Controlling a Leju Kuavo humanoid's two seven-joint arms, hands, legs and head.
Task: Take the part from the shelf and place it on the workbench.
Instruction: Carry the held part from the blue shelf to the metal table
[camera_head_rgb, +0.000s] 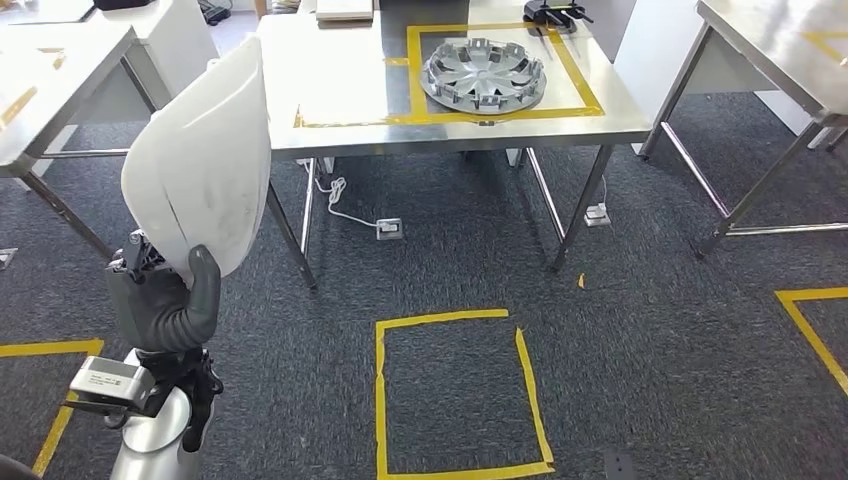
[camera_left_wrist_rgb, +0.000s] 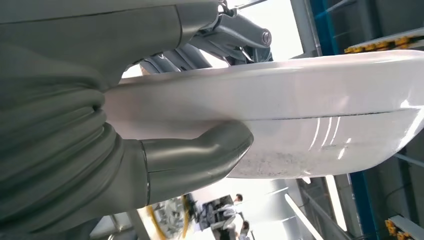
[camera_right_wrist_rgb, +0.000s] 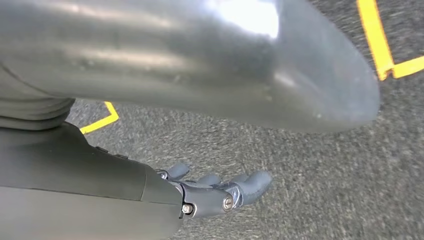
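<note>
We see left robot hand (camera_head_rgb: 165, 300) grasping white part (camera_head_rgb: 205, 160) upright, near worktop (camera_head_rgb: 330, 95) edge; right robot hand (camera_right_wrist_rgb: 220, 192) released, fingers apart over carpet (camera_head_rgb: 640, 330).

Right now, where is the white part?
In the head view the white part is at the left, held upright by the left robot hand over the carpet, in front of the workbench with the hubcap.

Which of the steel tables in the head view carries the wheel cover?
The middle table, straight ahead: the silver wheel cover lies inside its yellow tape outline. The left table and right table carry no such part.
</note>
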